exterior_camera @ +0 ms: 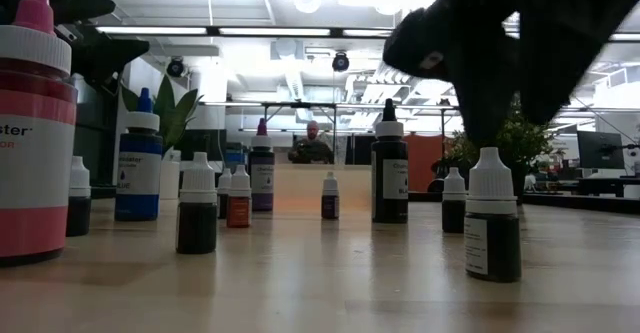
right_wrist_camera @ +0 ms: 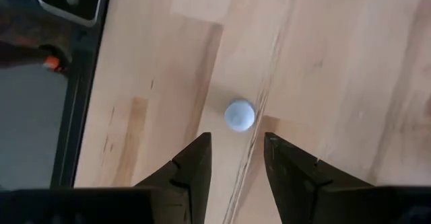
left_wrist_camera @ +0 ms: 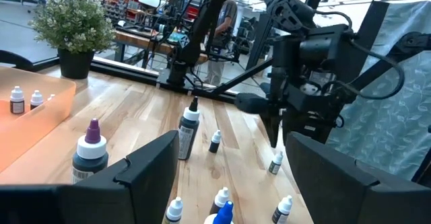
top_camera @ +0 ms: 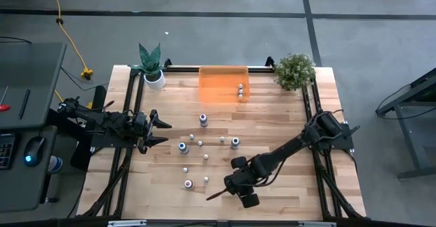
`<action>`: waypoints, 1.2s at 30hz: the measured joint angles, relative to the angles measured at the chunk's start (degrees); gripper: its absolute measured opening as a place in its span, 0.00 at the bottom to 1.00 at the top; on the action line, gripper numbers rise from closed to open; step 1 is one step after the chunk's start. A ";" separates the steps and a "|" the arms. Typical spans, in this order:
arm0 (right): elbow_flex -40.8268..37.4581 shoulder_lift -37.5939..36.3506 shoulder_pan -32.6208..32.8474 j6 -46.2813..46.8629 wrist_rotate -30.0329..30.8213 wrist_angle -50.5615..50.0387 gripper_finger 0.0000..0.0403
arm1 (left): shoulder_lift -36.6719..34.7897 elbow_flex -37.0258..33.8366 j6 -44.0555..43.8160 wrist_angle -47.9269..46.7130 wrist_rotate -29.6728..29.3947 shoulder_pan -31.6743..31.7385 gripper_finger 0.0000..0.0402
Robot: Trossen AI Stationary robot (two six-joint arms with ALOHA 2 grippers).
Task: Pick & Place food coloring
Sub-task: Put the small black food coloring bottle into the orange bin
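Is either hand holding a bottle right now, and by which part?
Nothing is held. The right hand hangs open above a small bottle's white cap, not touching it. The left hand waits open and empty at the table's left.

Small food-colouring bottles [top_camera: 193,143] dotted wooden tabletop [top_camera: 286,104] centre, gaps between them wide. Translucent orange bin [top_camera: 223,82] and two potted plants [top_camera: 151,65] lined far edge. Right-hand boards lay bare.

Smooth wood table [top_camera: 272,118], seemingly matt
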 joint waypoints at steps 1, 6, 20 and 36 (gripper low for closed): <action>-0.60 0.00 -0.25 -0.88 -1.04 0.34 0.31 | 0.00 0.00 0.00 0.00 0.00 0.00 0.68; -2.18 0.02 -0.30 -4.64 -0.25 1.49 0.31 | -0.01 0.00 0.00 0.00 0.00 0.01 0.68; -2.18 0.94 -0.63 -10.03 0.27 5.19 0.31 | -0.02 0.00 0.00 0.00 0.00 0.00 0.68; -2.18 0.96 -0.61 -14.62 -1.24 6.38 0.31 | -0.02 0.00 0.00 0.00 0.00 0.00 0.68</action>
